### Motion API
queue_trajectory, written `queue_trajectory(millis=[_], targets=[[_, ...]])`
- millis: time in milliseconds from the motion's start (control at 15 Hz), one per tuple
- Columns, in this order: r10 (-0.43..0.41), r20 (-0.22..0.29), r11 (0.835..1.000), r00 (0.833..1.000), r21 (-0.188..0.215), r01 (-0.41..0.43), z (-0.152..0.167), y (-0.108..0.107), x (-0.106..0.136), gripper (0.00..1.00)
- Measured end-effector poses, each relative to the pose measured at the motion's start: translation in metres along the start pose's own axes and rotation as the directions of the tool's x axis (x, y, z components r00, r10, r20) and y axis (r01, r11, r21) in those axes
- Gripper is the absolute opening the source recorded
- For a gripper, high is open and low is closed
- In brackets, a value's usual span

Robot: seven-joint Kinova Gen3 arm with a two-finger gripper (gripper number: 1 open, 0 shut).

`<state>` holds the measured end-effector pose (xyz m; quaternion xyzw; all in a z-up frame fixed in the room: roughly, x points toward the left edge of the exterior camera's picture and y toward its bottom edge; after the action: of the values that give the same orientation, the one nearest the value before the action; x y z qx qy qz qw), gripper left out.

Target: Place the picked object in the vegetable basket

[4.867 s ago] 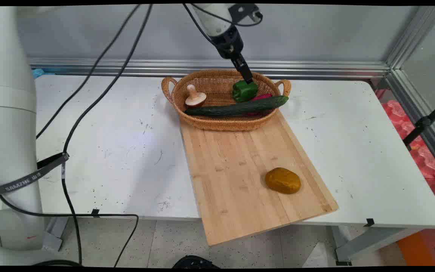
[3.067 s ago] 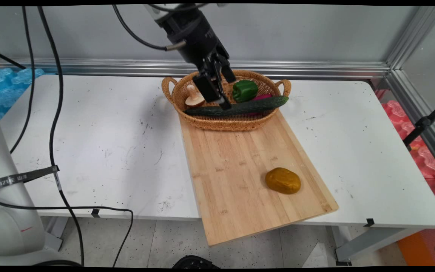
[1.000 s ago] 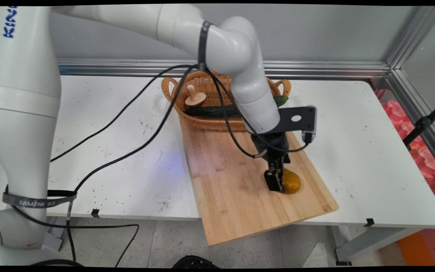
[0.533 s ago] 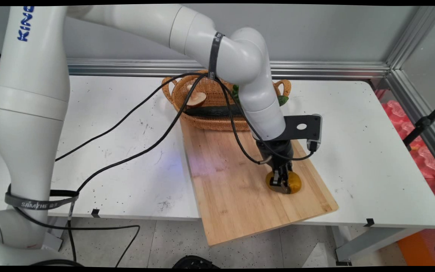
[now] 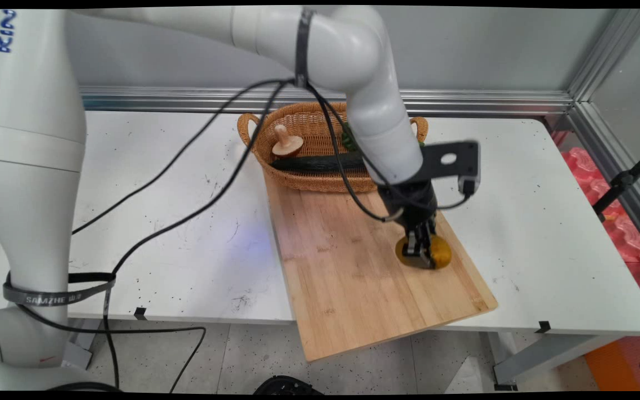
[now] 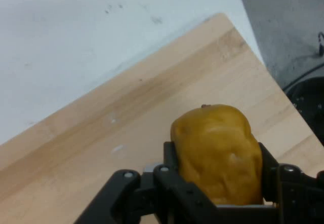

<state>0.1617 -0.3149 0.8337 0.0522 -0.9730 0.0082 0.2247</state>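
Clearly the end effector (image 5: 421, 253) is clamped on a yellow-brown potato (image 6: 215, 148): in the hand view its two black fingers (image 6: 169, 155) press the rounded sides from either hand, with the potato's upper part standing out beyond them. The end effector points down at a slant over the right-hand part of a wooden cutting board (image 5: 342, 266), towards the board's right edge. I cannot tell whether the potato's underside touches the wood or hangs just clear of it, since the fingers and the potato itself hide the contact line. As a judgement, the step in hand is a completed grasp with the potato at or barely off the board. With a smooth, lumpy thing held only across its middle, any motion calls for a firm, steady clamp and no sudden swing, because it could rotate or slip between the fingers. Beyond the board's far end, touching it, sits a wicker basket (image 5: 309, 180) holding a mushroom (image 5: 286, 143) and a long cucumber (image 5: 314, 163). A bit of a green pepper (image 5: 348, 139) shows behind the arm. Black cables (image 5: 186, 150) hang from the arm and cross in front of the basket. Board and basket both lie on the white table (image 5: 159, 183), and the board's near end juts past the table's front edge.
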Motion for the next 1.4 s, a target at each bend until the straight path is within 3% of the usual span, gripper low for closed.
queue_trajectory(millis=[400, 667, 1000, 1333, 1400], targets=[[-0.089, -0.036, 0.993, 0.995, 0.079, 0.091, -0.065, -0.005, 0.001, 0.00], [-0.215, -0.066, 0.959, 0.974, 0.172, 0.223, -0.117, -0.016, -0.012, 0.00], [-0.372, -0.112, 0.875, 0.921, 0.288, 0.389, -0.164, -0.040, -0.037, 0.00], [-0.524, -0.180, 0.745, 0.833, 0.376, 0.550, -0.194, -0.068, -0.065, 0.00], [-0.541, -0.189, 0.727, 0.820, 0.385, 0.568, -0.197, -0.071, -0.069, 0.00]])
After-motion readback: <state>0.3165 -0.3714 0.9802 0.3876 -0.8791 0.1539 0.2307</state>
